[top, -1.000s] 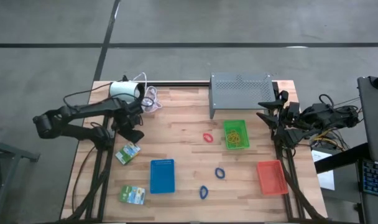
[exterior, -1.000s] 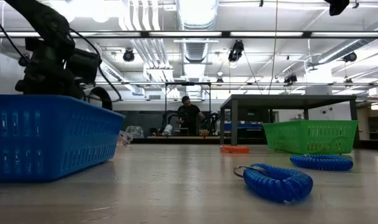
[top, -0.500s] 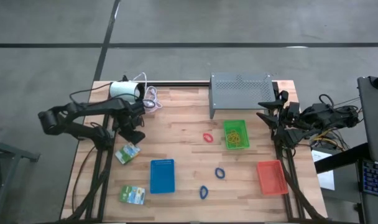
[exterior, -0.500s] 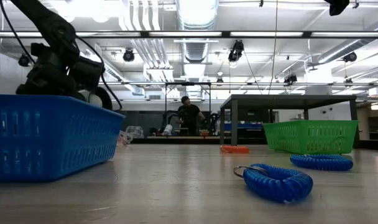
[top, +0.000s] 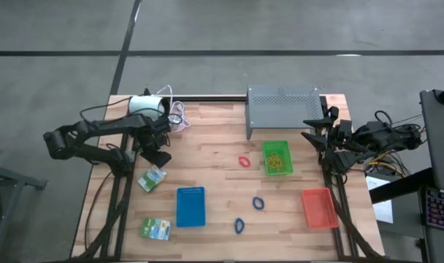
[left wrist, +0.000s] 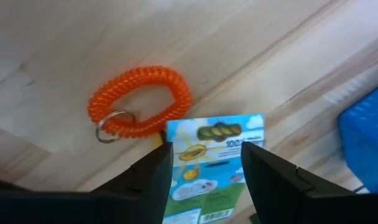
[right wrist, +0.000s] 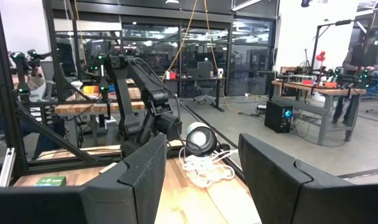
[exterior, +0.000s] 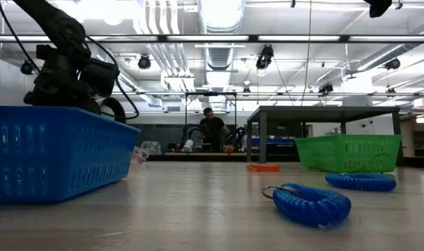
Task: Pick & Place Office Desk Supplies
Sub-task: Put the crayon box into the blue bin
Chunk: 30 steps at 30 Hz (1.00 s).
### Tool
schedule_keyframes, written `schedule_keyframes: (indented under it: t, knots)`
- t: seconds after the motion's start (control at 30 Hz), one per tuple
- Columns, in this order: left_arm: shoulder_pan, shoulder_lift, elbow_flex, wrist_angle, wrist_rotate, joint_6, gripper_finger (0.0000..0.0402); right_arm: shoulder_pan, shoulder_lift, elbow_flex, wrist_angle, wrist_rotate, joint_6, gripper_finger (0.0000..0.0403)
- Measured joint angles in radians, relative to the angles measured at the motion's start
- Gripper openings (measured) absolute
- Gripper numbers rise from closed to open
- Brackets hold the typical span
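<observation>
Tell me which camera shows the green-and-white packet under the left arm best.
The left wrist view: the flat green-and-white packet fills the gap between the left tool's open fingers, printing visible, beside an orange coiled loop. The high view shows it only as a small tilted rectangle. The low view does not show it.

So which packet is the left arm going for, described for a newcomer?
Start at the blue tray on the wooden table. The green-and-white packet lies off its upper-left corner, just below the left end effector. The other packet lies nearer the table's front edge.
</observation>
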State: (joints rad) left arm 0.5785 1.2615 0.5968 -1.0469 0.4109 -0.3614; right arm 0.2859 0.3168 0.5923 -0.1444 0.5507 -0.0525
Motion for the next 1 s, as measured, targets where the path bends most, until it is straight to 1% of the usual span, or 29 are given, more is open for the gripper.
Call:
schedule_keyframes:
  t: [0.23,0.37,0.57,0.7,1.0]
  knots:
    - [-0.001,-0.001,0.015,-0.002,-0.001,0.017,0.0194,0.0,0.0,0.0,0.0,0.0,0.0,0.0199]
    - [-0.001,0.0,-0.02,0.031,-0.007,0.038,0.0194,0.0,0.0,0.0,0.0,0.0,0.0,0.0199]
    - [0.0,0.0,-0.045,0.09,-0.049,0.039,0.0194,0.0,0.0,0.0,0.0,0.0,0.0,0.0199]
    - [0.0,-0.001,-0.035,0.09,-0.078,0.032,0.0194,0.0,0.0,0.0,0.0,0.0,0.0,0.0199]
    - [-0.001,-0.001,-0.035,0.085,-0.078,0.013,0.0194,0.0,0.0,0.0,0.0,0.0,0.0,0.0199]
